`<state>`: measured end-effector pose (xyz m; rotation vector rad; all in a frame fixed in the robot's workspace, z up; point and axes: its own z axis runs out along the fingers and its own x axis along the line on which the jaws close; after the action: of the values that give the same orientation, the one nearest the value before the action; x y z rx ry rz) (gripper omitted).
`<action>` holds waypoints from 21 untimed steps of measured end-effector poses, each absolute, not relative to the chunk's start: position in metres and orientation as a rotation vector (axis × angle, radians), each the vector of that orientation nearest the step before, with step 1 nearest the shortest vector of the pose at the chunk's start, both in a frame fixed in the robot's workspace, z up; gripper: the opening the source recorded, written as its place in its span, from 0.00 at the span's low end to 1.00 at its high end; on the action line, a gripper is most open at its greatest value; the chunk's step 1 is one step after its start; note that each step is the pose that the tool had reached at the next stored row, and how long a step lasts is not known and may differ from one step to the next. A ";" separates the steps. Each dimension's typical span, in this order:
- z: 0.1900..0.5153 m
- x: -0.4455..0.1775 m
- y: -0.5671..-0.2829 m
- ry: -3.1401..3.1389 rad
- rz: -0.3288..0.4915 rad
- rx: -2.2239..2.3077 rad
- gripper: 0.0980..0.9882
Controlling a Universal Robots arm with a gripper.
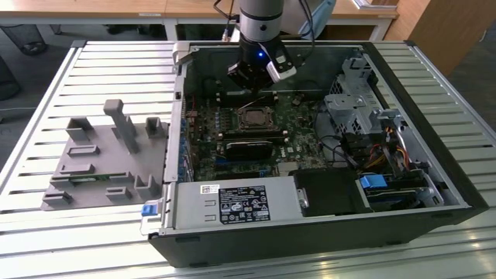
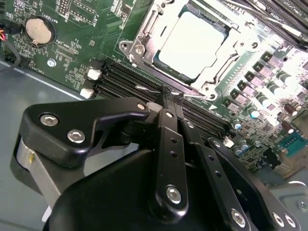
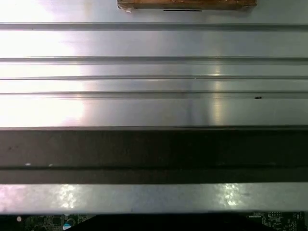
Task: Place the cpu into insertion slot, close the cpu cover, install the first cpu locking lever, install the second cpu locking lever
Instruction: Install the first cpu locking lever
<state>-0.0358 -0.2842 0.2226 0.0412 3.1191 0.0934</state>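
Observation:
The cpu (image 2: 192, 45) lies flat in the insertion slot (image 1: 254, 120), its silver top showing through the square window of the cpu cover (image 2: 144, 36), which lies down over it. A thin wire locking lever (image 2: 147, 88) runs along the socket's edge beside the black memory slots. My gripper (image 2: 167, 94) has its two black fingers (image 2: 168, 139) together, tips right at that lever; I cannot tell whether the wire is pinched between them. In the exterior view my gripper (image 1: 252, 87) hangs just beyond the socket's far side, inside the open computer case.
Long memory slots (image 2: 120, 82) and a coin cell (image 2: 38, 30) lie close to the socket. A drive cage (image 1: 352, 110) stands at the exterior view's right, a power supply (image 1: 236, 206) at the front. A grey fixture block (image 1: 101, 157) rests on the slatted table (image 3: 154, 106).

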 end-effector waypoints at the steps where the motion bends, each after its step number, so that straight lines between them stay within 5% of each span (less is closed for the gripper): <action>1: 0.222 -0.035 -0.284 3.119 0.093 0.041 0.02; 21: 0.213 -0.019 -0.283 3.119 0.094 0.041 0.02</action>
<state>-0.0191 -0.2829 0.2132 0.0412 3.1192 0.0940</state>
